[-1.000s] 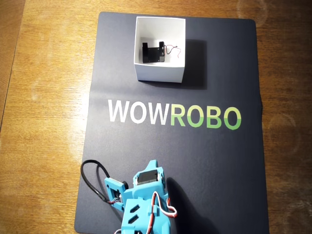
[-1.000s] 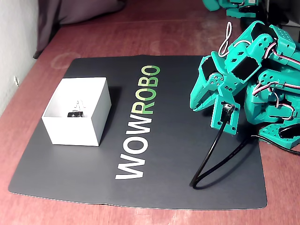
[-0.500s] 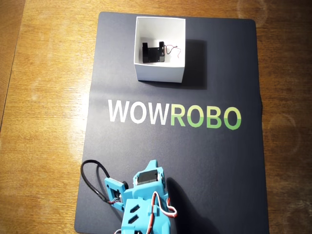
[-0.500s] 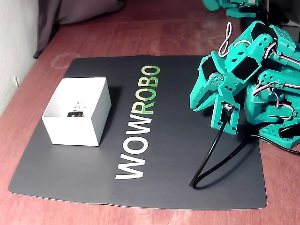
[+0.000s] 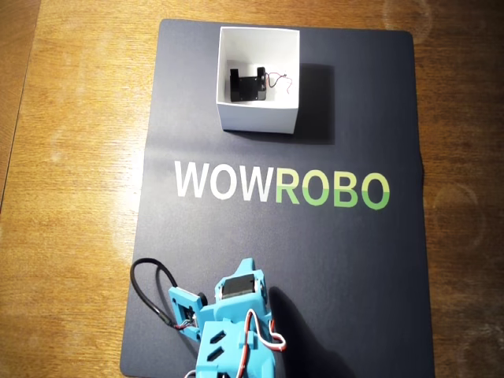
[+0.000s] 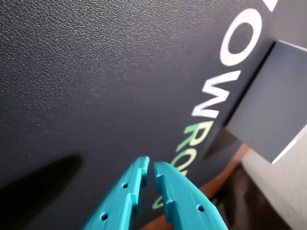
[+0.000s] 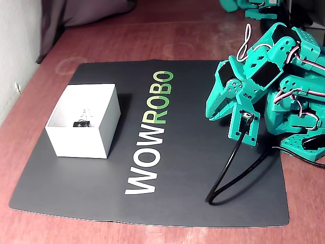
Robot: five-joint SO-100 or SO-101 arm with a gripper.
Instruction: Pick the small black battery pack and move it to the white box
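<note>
The small black battery pack (image 5: pixel 246 85) lies inside the white box (image 5: pixel 258 120), its thin red wires trailing to the right in the overhead view. In the fixed view the white box (image 7: pixel 78 143) stands at the mat's left, and only a dark bit of the battery pack (image 7: pixel 81 122) shows over its wall. My teal arm is folded back at the far end of the mat from the box. My gripper (image 6: pixel 150 165) is shut with nothing between its fingers, low over the mat (image 6: pixel 96 72). The fixed view shows the gripper (image 7: pixel 211 115) pointing down, well apart from the box (image 6: pixel 273 115).
A black mat (image 5: pixel 354 260) with WOWROBO lettering (image 5: pixel 281 187) covers the wooden table (image 5: pixel 71 157). A black cable loop (image 7: pixel 228 173) lies on the mat beside the arm's base. More teal robot parts (image 7: pixel 254 7) stand at the back right.
</note>
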